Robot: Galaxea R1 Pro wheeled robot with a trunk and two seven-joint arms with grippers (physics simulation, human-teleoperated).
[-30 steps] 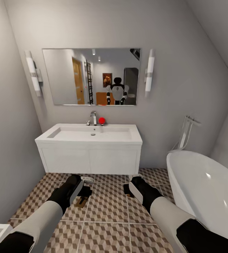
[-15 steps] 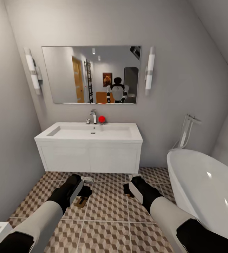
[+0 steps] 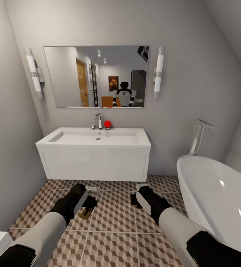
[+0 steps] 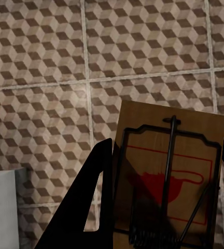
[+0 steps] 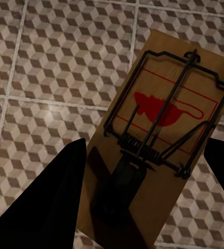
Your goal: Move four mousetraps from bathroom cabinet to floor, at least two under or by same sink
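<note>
Left hand (image 3: 87,202) low over the bathroom floor (image 3: 113,218), fingers clamped on a mousetrap (image 4: 166,176) held between them. Ahead, white sink vanity (image 3: 93,155) against the wall, mirror (image 3: 96,76) above. Right hand (image 3: 139,198) grips a second mousetrap (image 5: 161,140) above the tiles. White bathtub (image 3: 217,196) far right.

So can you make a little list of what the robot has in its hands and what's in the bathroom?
left gripper: shut on a mousetrap
right gripper: shut on another mousetrap
floor: cube-pattern tiles
sink: white, straight ahead, against the wall
red ball: beside the tap
mirror: above the sink, shows the robot
bathtub: white, on the right
</note>
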